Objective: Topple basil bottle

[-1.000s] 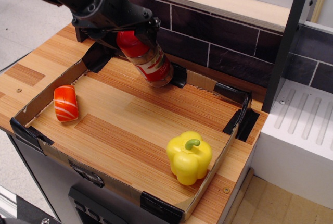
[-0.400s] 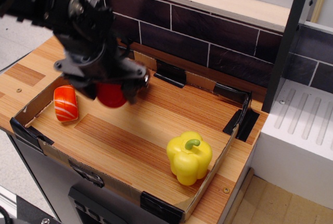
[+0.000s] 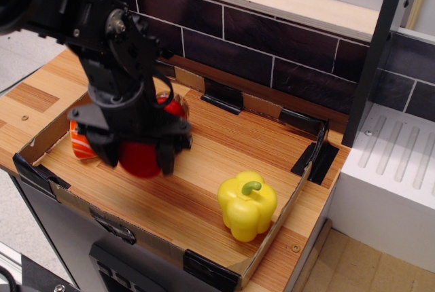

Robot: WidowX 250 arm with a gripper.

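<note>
A: What changed?
B: The gripper (image 3: 139, 153) has swung the basil bottle (image 3: 143, 156) off the back wall and down, left of the yellow pepper (image 3: 247, 204); it now points cap-first at us (nearly toppled, I'd judge).
A: Jaws?
B: Wide, clamped on the bottle, beside the orange block (image 3: 80, 144).

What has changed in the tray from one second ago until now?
The gripper carried the basil bottle from the back of the tray toward the front left and swung it round, so its red cap now faces the camera. It still holds the bottle, and now hides part of the salmon piece. The yellow pepper and the tray did not move.
</note>
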